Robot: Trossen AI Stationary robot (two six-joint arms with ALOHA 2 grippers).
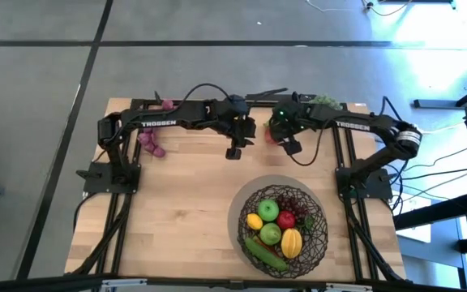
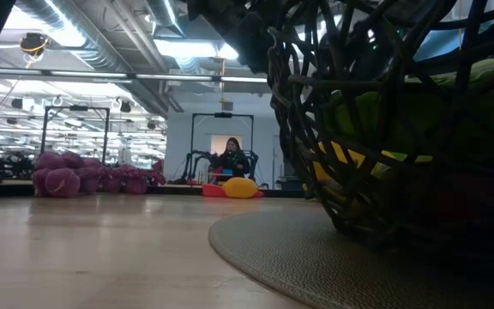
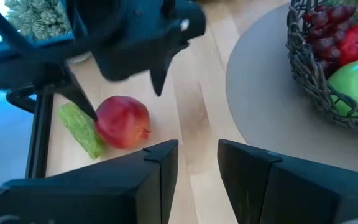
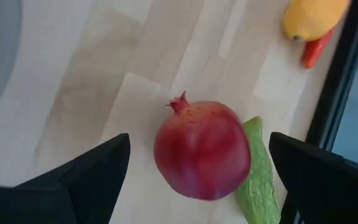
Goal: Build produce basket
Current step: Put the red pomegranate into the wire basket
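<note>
Right gripper [image 4: 197,180] is hovering over a red pomegranate [image 4: 202,150] at the far side of the surface [image 1: 185,203], jaws spread wide on either side of it and gripping nothing, with a bumpy green veggie [image 4: 257,171] touching the fruit. Left gripper [image 3: 197,165] is sitting just beside it, jaws only a bit apart and empty. The basket [image 1: 282,221] is resting on a round mat [image 3: 260,81] near the front, holding apples, lemons and grapes.
</note>
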